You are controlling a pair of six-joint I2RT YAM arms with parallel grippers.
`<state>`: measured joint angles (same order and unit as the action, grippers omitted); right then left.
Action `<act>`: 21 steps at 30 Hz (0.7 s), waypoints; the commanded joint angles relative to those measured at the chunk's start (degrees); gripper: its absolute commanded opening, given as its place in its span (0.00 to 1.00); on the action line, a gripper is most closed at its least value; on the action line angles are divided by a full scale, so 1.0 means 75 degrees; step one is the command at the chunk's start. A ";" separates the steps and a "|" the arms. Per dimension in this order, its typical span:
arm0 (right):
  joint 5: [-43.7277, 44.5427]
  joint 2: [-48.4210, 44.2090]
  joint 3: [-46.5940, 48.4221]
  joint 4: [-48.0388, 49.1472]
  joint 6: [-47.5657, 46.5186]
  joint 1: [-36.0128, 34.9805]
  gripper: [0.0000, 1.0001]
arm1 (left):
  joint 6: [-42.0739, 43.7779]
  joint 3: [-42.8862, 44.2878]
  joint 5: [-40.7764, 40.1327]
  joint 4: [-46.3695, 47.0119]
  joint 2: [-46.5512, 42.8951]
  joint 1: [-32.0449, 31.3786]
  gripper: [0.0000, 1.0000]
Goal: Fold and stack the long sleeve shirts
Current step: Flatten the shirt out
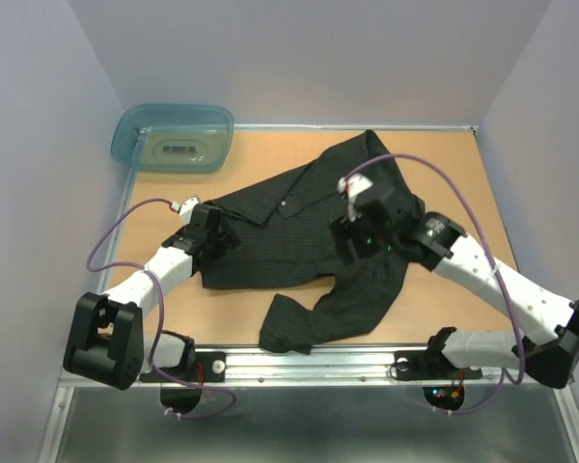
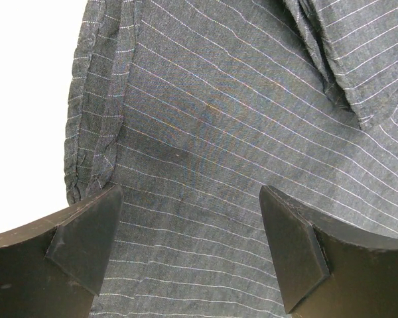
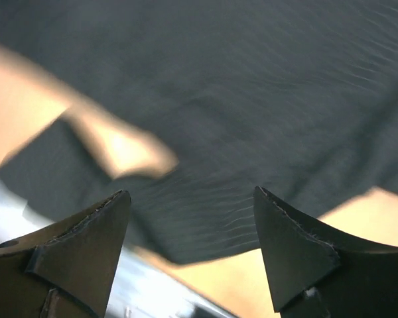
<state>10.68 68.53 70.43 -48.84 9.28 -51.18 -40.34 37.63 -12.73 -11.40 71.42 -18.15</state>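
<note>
- The dark pinstriped shirt (image 1: 270,253) lies spread but rumpled across the middle of the table (image 1: 454,174), with its collar (image 1: 270,207) toward the right side. Judging by its loose outline, no fold has been made yet.
- One sleeve (image 1: 314,313) trails toward the near edge and bends back on itself, so it probably needs laying across the body first.
- The left gripper (image 2: 189,199) hovers over the shirt's left edge, jaws wide apart with nothing between them. That spot suits a pinch at the seam, either to lift the side or to hold it.
- The right gripper (image 3: 192,199) hangs above the shirt's right half, close to where the sleeve leaves the body. Its fingers are apart and empty, and though its wrist view is blurred, they are clear of the cloth.
- The teal tub (image 1: 174,137) sits in the far left corner, well apart from the shirt and out of the folding area.
</note>
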 commanded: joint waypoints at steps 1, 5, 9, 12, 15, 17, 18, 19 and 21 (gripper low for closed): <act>-0.0063 0.0505 -0.0308 0.0746 0.1046 0.2496 0.80 | 0.0035 0.0139 -0.0142 0.0031 0.0110 0.0018 0.96; -0.0964 0.1384 -0.0882 0.2021 0.2145 0.3950 0.78 | -0.0071 0.0104 -0.0072 0.0102 0.0356 0.0006 0.96; -0.1435 0.2122 -0.1492 0.3206 0.2981 0.4982 0.71 | -0.0141 0.0127 -0.0049 0.0149 0.0602 0.0030 0.96; -0.1623 0.2545 -0.1610 0.3582 0.3285 0.5417 0.68 | -0.0153 0.0139 -0.0013 0.0231 0.0801 0.0030 0.96; -0.1506 0.2850 -0.1890 0.3898 0.3613 0.5850 0.67 | -0.0153 0.0151 0.0033 0.0278 0.1001 0.0041 0.96; -0.1529 0.3003 -0.2066 0.4120 0.3766 0.6330 0.67 | -0.0200 0.0151 0.0150 0.0289 0.1129 0.0041 0.96; -0.1552 0.3049 -0.2253 0.4191 0.3894 0.6494 0.67 | -0.0200 0.0116 0.0209 0.0336 0.1153 0.0041 0.96; -0.1553 0.3119 -0.2301 0.4261 0.3931 0.6658 0.67 | -0.0211 0.0093 0.0302 0.0383 0.1177 0.0041 0.96; -0.1518 0.3307 -0.2360 0.4297 0.4001 0.7196 0.67 | -0.0200 0.0046 0.0560 0.0406 0.1224 0.0042 0.96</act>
<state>-0.60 91.68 54.48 -21.39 35.77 -2.50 -40.99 37.74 -11.88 -8.93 79.13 -18.11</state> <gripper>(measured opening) 0.673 0.960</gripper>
